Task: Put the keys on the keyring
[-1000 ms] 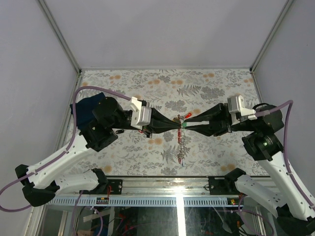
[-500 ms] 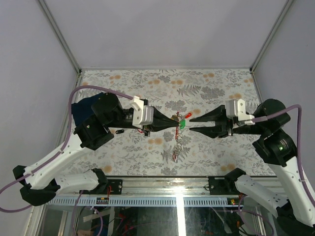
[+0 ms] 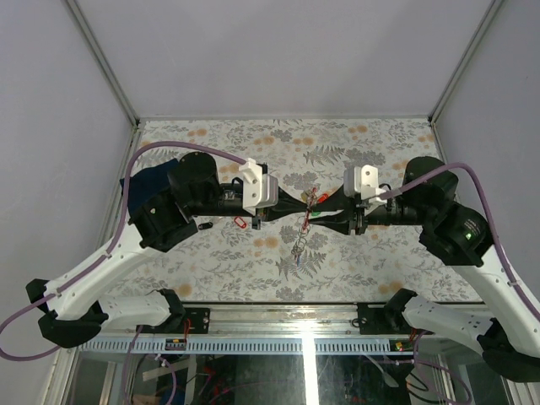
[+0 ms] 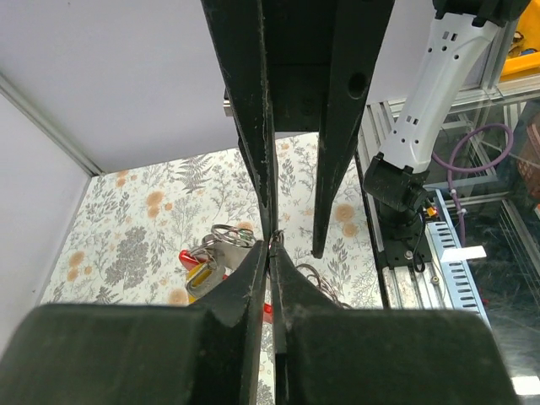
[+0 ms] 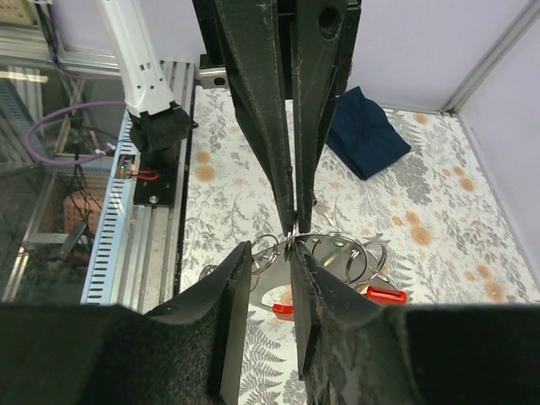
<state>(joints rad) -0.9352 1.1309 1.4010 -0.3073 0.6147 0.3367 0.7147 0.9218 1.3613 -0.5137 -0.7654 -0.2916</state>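
Holds the keyring (image 3: 311, 200) over mid-table, pinched at the tip of the left gripper (image 3: 295, 213), jaws pressed fully together on the thin metal. Hangs with its long axis far-to-near in the top view, crosswise to the line of the 2 arms: red end toward the far wall, keys (image 3: 299, 251) and linked rings trailing toward the near rail. Cannot tell whether the lowest key touches the table (image 3: 380, 143).

Has open patterned surface on the far side up to the wall, and on both sides out to the metal edge rails. Has less room on the near side, where the 2 arm bases sit. Shows 1 small red item (image 3: 243, 223) lying just under the left wrist, and a dark blue cloth (image 3: 145, 187) at the left edge beside that arm.

Meets the right gripper (image 3: 315, 216) tip to tip, jaws parted by a narrow gap, with 1 finger (image 5: 238, 287) in line with the left tip and its pinched wire and the other off to one side. Shows several rings (image 5: 337, 246) and a red tag (image 5: 385, 295) just beyond those tips.
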